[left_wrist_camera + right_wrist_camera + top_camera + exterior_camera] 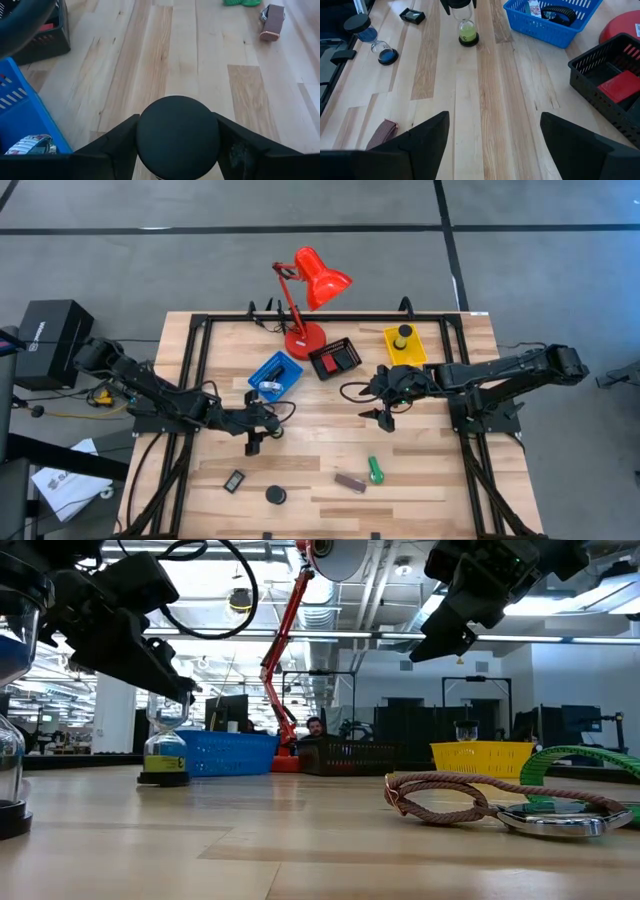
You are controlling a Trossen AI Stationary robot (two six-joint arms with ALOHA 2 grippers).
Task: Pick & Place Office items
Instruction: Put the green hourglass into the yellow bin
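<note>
A small hourglass with yellow-green sand [165, 752] stands upright near the table's middle, also in the right wrist view [467, 31]. My left gripper [253, 442] is shut on it from above. My right gripper [385, 418] hangs open over bare table right of centre and holds nothing; in its own view [495, 135] the fingers are wide apart. On the near part of the table lie a blue-sand hourglass [275, 495], a small black rectangle [233, 480], a watch with a brown strap [350, 482] and a watch with a green strap. My left gripper pinches the hourglass's round black top cap [177, 135] between its two fingers, one finger [112, 142] on each side. The fingers come at it from above. The hourglass stays upright below them, with its black base [165, 778] at the table top.
Along the far side stand a blue tray [275, 373] holding small items, a black tray [335, 358] with a red block, a yellow tray [405, 345] with a black round piece, and the red desk lamp [300, 340]. Bare wood lies between the two grippers.
</note>
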